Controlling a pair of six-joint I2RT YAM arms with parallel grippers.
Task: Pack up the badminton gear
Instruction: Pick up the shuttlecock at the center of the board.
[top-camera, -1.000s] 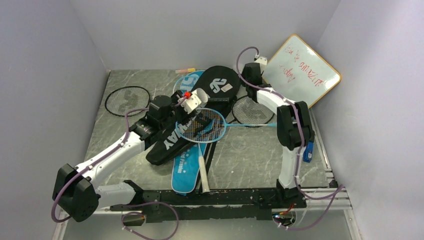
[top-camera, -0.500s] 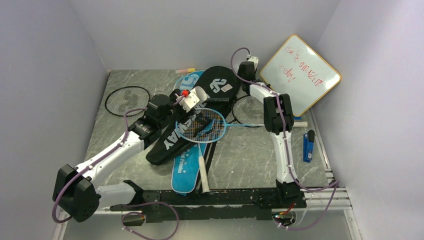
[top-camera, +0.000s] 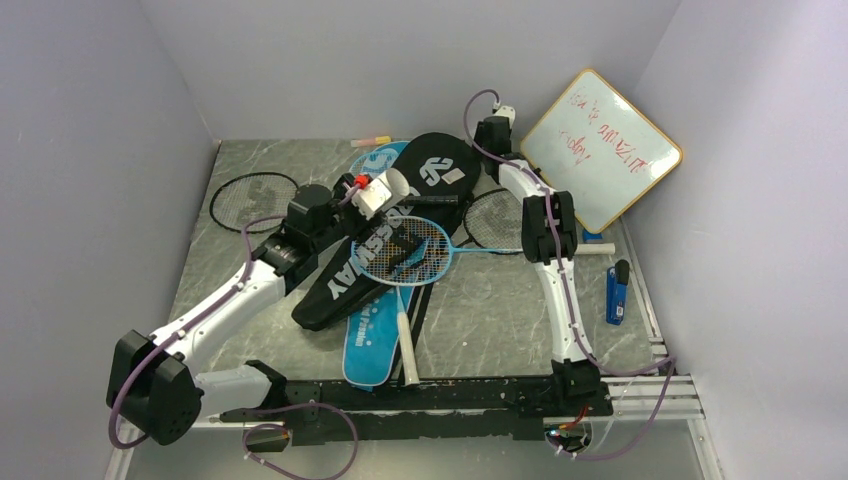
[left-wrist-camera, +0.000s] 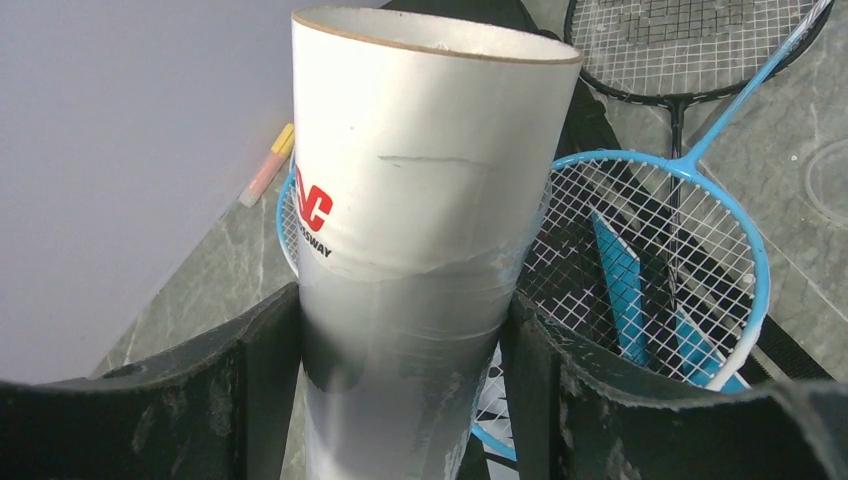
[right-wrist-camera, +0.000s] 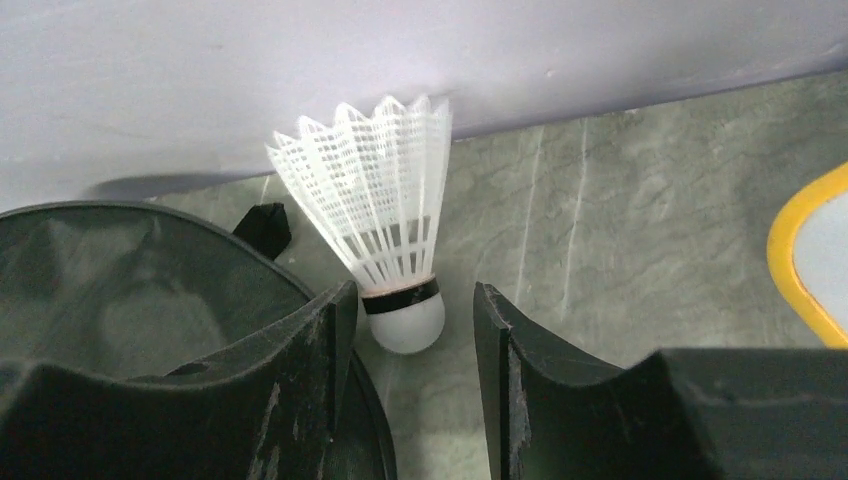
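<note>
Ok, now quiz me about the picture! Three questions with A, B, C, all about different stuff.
1. Where is the shuttlecock?
A in a basket
B by the far wall, between the fingers of the right gripper
C on a shelf

2. What colour frames the racket lying on the black bag?
A red
B green
C light blue

3. What is the left gripper doing?
A shut on the white tube
B open and empty
C pinching a sock

Answers:
B, the right wrist view shows it at the wall's foot.
C, its hoop is light blue.
A, both fingers press the tube's sides.
</note>
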